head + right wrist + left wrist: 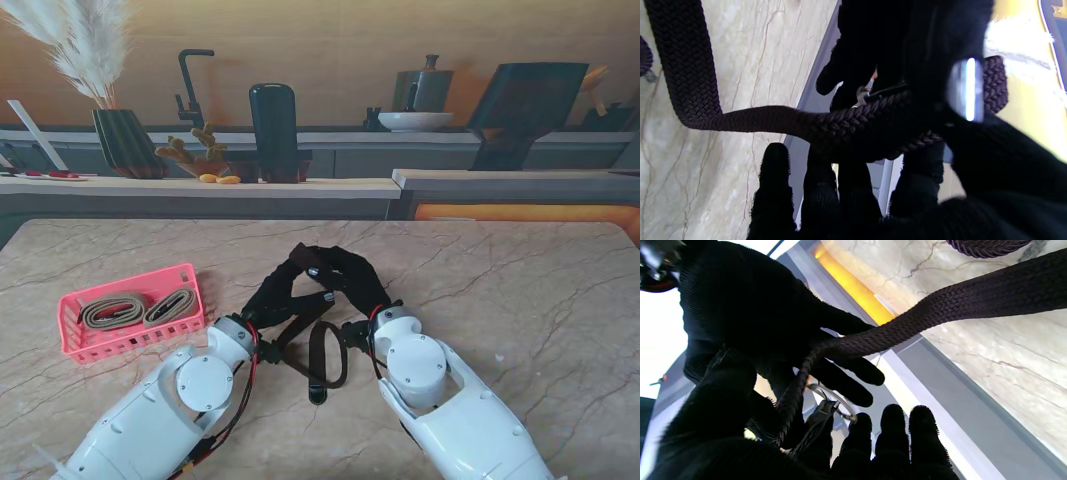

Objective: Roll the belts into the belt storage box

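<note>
Between the two gloved hands, raised over the table, the dark braided belt point(322, 352) is pinched at its ring end by left hand point(275, 295) and right hand point(350, 275); judgement: wind tight, keep tail taut, pink storage box point(70, 335) well left.

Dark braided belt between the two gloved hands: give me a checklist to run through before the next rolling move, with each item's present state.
1. Right hand closed on the dark braided belt: only partly, the right wrist view shows the fingers stretched out straight behind it.
2. Left hand gripping the belt: ok, near the metal ring buckle.
3. Tail free to feed: ok, it hangs in a loop towards me on the table.
4. Roll started and tight: cannot tell, the hands cover it.
5. Pink storage box has room: cannot tell, two rolled belts fill most of it.
6. Box within reach: ok, it sits left of the left arm.
</note>
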You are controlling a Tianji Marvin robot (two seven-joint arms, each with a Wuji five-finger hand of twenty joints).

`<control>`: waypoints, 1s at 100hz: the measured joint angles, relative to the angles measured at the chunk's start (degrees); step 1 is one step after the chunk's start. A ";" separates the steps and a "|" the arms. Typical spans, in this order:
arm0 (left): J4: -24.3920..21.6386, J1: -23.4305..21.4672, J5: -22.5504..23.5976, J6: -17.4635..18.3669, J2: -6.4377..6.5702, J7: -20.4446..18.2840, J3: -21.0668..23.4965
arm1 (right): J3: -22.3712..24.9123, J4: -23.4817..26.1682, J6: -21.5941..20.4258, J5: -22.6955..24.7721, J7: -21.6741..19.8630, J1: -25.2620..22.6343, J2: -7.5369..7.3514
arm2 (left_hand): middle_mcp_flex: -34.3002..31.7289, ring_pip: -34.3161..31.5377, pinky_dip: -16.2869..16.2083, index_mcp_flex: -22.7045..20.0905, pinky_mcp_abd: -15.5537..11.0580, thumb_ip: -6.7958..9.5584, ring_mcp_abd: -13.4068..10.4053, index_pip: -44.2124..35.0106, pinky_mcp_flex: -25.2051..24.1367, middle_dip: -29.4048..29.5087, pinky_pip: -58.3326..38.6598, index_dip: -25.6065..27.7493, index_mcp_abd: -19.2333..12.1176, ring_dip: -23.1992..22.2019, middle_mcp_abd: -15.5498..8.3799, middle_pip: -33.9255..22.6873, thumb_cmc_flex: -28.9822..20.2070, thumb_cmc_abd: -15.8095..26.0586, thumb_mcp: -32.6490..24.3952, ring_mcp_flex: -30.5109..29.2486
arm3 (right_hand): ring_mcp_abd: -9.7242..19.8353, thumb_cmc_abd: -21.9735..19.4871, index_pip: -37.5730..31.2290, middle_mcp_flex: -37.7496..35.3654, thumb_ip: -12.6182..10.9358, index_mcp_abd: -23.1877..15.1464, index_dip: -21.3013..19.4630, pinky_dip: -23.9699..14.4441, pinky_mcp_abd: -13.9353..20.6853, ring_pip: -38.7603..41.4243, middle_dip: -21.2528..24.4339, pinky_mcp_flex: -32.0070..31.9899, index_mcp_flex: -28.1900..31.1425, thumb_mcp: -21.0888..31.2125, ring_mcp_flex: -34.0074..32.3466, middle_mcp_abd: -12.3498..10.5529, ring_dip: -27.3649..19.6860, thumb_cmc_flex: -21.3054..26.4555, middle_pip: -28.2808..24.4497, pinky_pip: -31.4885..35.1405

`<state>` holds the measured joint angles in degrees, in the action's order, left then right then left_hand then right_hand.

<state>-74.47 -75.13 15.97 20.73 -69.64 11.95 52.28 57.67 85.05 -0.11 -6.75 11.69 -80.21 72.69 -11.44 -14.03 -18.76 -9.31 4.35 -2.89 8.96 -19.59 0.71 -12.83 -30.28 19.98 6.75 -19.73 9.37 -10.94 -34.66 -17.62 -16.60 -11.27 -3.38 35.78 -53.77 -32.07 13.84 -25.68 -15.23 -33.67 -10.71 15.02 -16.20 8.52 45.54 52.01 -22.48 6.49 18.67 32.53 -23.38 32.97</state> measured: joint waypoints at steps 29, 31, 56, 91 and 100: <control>0.18 0.01 3.13 -0.02 1.14 -0.20 -0.31 | -1.16 -1.63 -0.46 -0.95 -1.14 1.04 -0.60 | -2.12 -0.12 0.03 0.09 1.53 0.01 0.02 -2.48 1.44 -2.00 0.88 1.74 2.52 0.00 0.00 -3.15 1.40 -4.33 -13.58 -1.58 | 0.05 1.19 -1.89 2.28 0.02 -0.75 2.23 0.67 -0.10 -1.22 1.42 -1.06 0.55 -0.07 1.53 -0.01 -2.74 -0.03 1.29 -3.74; 0.24 0.10 3.91 -0.32 1.15 0.18 -0.43 | -1.17 -1.67 -0.53 -1.07 -1.12 1.03 -0.60 | -2.51 -0.09 0.03 0.03 1.59 0.01 0.02 -3.05 1.74 -1.99 0.74 1.95 2.52 0.00 0.00 -3.29 0.94 -4.33 -13.76 -1.71 | 0.05 1.19 -1.90 2.28 0.02 -0.59 2.24 0.67 -0.10 -1.22 1.44 -1.06 0.55 -0.06 1.53 -0.01 -2.74 -0.03 1.29 -3.74; 0.50 0.29 -1.09 -1.47 0.25 1.18 -1.29 | -1.97 -1.64 -1.24 -1.17 -1.22 1.06 -0.57 | -3.81 -0.79 -0.15 -0.93 2.89 0.01 0.02 -7.27 1.79 -3.28 -1.43 5.02 0.10 0.00 0.28 -3.31 1.86 -4.30 -13.78 -3.84 | 0.04 1.19 -1.36 3.51 0.02 -0.47 3.09 0.68 -0.79 -1.22 2.81 -1.07 0.55 -0.04 1.53 2.44 -2.77 -0.03 2.35 -3.76; 0.79 -0.06 0.35 -3.46 -0.63 4.86 -1.08 | -4.33 -3.39 -1.62 -1.83 0.27 2.40 0.23 | -10.98 -5.14 -2.28 -3.42 3.87 0.01 -0.02 -15.27 4.51 -3.99 -9.38 10.01 0.08 -0.75 0.28 -4.56 -9.46 1.14 -12.04 -11.48 | -0.56 1.19 -1.46 3.27 0.02 -0.69 3.81 0.68 -0.94 -0.83 2.28 -0.26 0.55 -0.05 1.53 3.95 -2.78 -0.03 1.28 -3.76; 0.59 -0.14 0.38 -3.54 -0.68 4.91 -0.85 | -4.23 -3.37 -1.98 -0.80 0.75 2.28 0.30 | -13.23 -6.68 -3.08 -5.39 5.11 0.01 0.00 -17.05 6.04 -3.93 -11.77 10.35 -0.37 -1.13 0.15 -4.58 -9.68 1.14 -11.94 -14.54 | -1.02 1.20 -1.46 2.29 0.02 -0.69 3.83 0.68 -0.96 -0.50 2.03 -0.20 0.55 -0.05 1.50 5.05 -2.78 -0.03 0.09 -3.76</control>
<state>-73.87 -75.27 16.34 17.19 -70.32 16.86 51.43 53.44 81.68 -2.09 -7.55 12.44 -77.93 72.99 -24.66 -20.71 -21.84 -14.69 9.46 -2.88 8.96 -36.64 6.75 -16.77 -42.05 30.33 6.39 -20.86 9.52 -15.52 -44.34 -16.48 -28.53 -25.82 -4.39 36.98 -55.23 -29.79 13.86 -26.38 -11.39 -32.99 -11.67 14.52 -14.17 8.32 46.09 51.95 -20.98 11.54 15.89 32.50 -23.30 29.20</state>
